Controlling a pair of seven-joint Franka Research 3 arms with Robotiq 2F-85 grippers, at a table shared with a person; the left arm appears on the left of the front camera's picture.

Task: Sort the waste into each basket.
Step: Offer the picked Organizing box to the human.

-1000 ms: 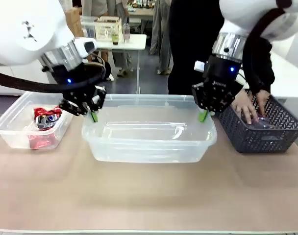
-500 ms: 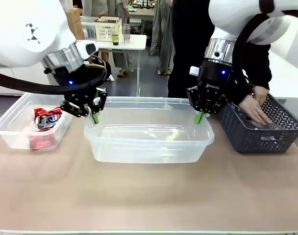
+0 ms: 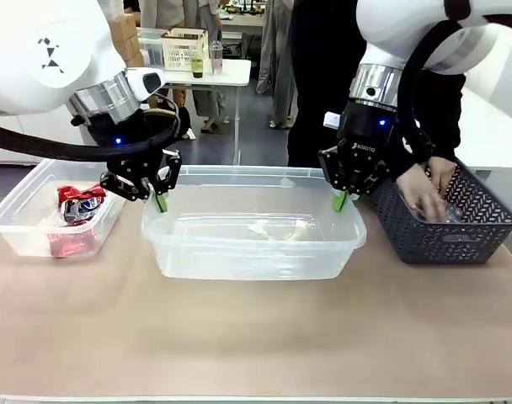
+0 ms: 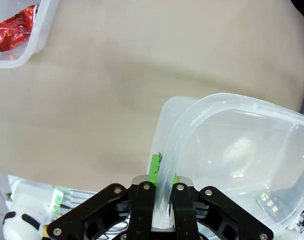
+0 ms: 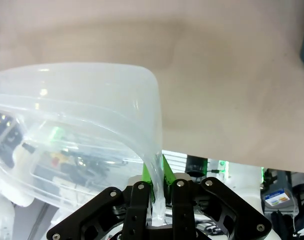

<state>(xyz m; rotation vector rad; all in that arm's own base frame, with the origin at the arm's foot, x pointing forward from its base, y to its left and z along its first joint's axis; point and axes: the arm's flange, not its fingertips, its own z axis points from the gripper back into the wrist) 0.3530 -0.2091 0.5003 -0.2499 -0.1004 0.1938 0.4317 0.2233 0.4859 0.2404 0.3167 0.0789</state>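
Observation:
A large clear basket (image 3: 256,252) hangs above the middle of the table, and both grippers hold it by its rim. My left gripper (image 3: 161,200) is shut on its left rim, also seen as the left gripper (image 4: 162,172) pinching the thin clear wall (image 4: 232,145). My right gripper (image 3: 341,200) is shut on the right rim, and the right wrist view has the right gripper (image 5: 154,182) clamped on that basket's corner (image 5: 77,115). This basket holds nothing. A second clear basket (image 3: 20,223) at the left holds red wrappers (image 3: 77,204), with one red wrapper (image 4: 12,31) in the left wrist view.
A dark grey slotted basket (image 3: 458,240) sits at the right, close to the big basket's right end. A person's hand (image 3: 423,195) reaches into it. The brown table surface (image 3: 256,337) in front of the baskets is bare.
The right gripper and its end of the big basket have shifted slightly left. The person's hand has moved about inside the grey basket.

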